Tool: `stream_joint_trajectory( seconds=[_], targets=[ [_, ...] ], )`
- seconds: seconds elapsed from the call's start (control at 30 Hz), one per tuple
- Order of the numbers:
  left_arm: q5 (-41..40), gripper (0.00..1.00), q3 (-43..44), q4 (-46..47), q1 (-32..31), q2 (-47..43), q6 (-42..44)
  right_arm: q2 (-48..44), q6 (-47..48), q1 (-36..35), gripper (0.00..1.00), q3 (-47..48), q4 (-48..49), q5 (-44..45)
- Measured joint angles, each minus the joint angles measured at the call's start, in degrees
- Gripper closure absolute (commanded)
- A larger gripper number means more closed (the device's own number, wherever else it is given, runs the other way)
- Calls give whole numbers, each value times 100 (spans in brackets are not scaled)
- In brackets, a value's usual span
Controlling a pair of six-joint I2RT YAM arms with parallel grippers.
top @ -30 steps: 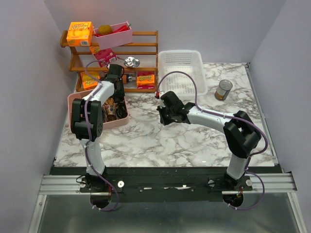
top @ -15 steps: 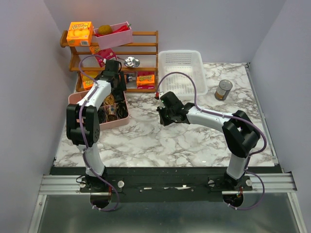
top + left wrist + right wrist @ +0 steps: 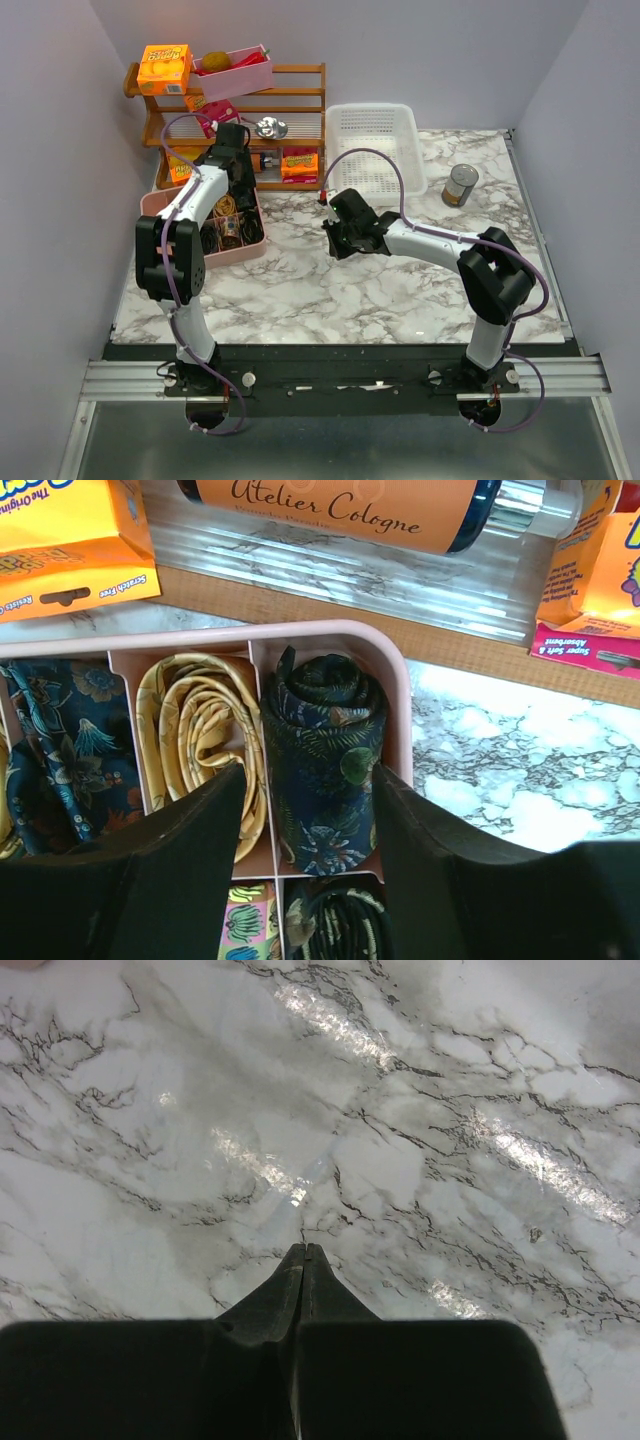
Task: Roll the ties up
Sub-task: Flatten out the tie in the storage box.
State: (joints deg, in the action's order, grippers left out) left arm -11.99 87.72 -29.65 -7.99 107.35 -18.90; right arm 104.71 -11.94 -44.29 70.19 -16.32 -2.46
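A pink divided tray [image 3: 396,676] holds rolled ties. In its far right compartment a dark navy leaf-patterned tie [image 3: 322,730] lies rolled. A rolled yellow tie [image 3: 195,720] fills the compartment to its left, and a blue floral one [image 3: 60,740] lies beyond that. A black tie with green-gold pattern [image 3: 345,920] lies coiled in the nearer compartment. My left gripper [image 3: 309,772] hovers open over the navy roll, one finger to each side, gripping nothing. In the top view it [image 3: 238,172] is over the tray's [image 3: 150,205] far end. My right gripper [image 3: 305,1248] is shut and empty above the bare marble [image 3: 330,238].
A wooden shelf [image 3: 300,110] with orange boxes and a cologne bottle [image 3: 340,505] stands right behind the tray. A pink bin [image 3: 235,70] sits on top of the shelf. A white basket [image 3: 375,145] and a can [image 3: 460,185] stand at the back right.
My left gripper has opened and risen straight up over the tray's far end, its elbow swinging left. The right arm has not moved.
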Motion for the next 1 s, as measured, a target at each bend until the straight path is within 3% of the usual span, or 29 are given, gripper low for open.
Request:
stream_joint_trajectory(
  seconds=[0.2, 0.73, 0.83, 1.0],
  targets=[
    [-2, 48, -2, 33, 0, 66, -22, 0, 0, -2, 93, 0, 0, -4],
    [4, 55, 695, 33, 92, 938, -15, 13, 2, 0, 93, 0, -2, -46],
    [2, 50, 625, 114, 92, 925, -22, 13, 4, 0, 93, 0, 0, -48],
    [20, 31, 295, 236, 103, 643, -68, 11, 4, 0, 93, 0, 0, -52]
  ],
)
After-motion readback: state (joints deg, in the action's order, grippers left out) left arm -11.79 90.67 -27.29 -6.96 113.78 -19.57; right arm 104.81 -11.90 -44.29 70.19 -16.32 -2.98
